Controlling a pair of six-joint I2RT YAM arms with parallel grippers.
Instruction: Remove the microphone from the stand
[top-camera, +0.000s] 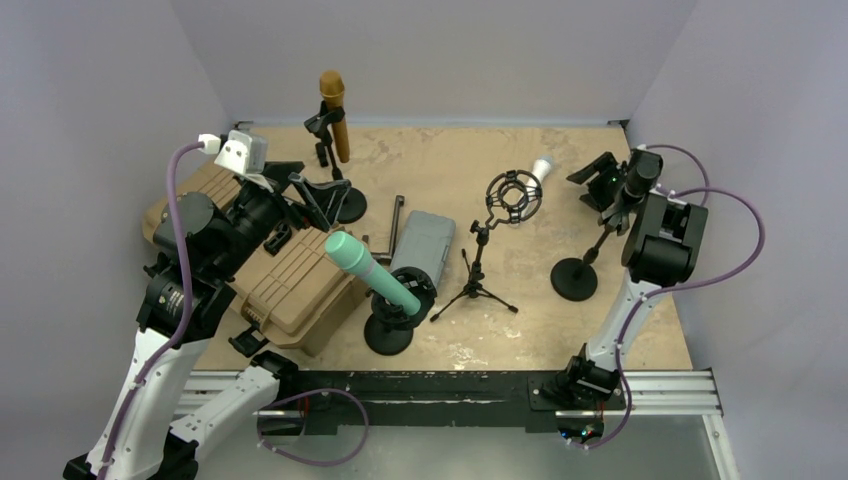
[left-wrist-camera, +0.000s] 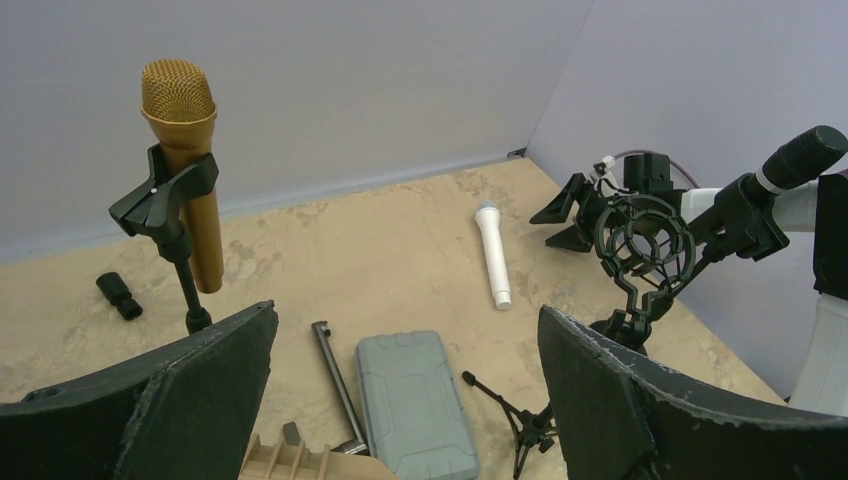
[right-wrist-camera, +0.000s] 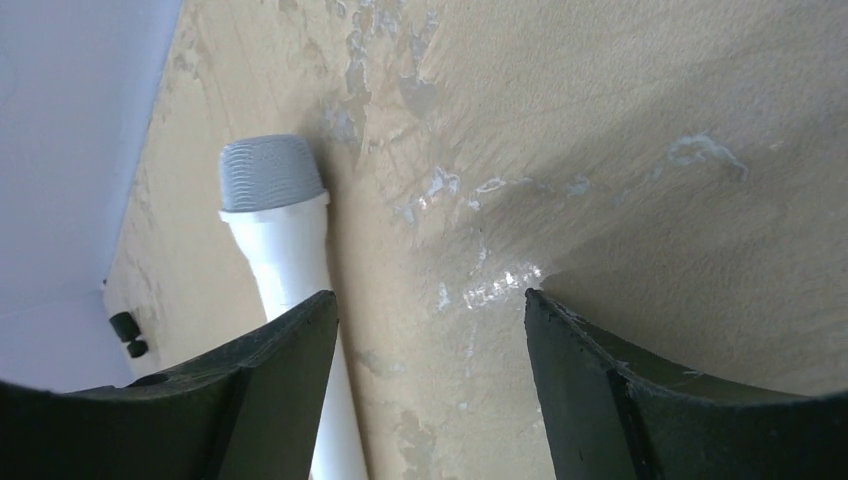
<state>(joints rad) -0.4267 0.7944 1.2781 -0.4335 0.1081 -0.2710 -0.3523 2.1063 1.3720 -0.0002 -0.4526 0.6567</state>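
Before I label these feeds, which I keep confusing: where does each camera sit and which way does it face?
Top external: above and behind, looking down on the table; left arm and right arm show.
Left wrist: looks toward the far wall past the gold microphone; left claw frames it.
Right wrist: looks down at the table; right claw shows.
Shared: both wrist views hold the white microphone.

No txt, brand, no. or sign was legible in any of the 3 views. Gold mic (top-camera: 333, 110), teal mic (top-camera: 370, 268), white mic (left-wrist-camera: 492, 255), grey case (left-wrist-camera: 412, 400) and tan case (top-camera: 300, 285) showed plain surfaces, w/ any small print too fine to read.
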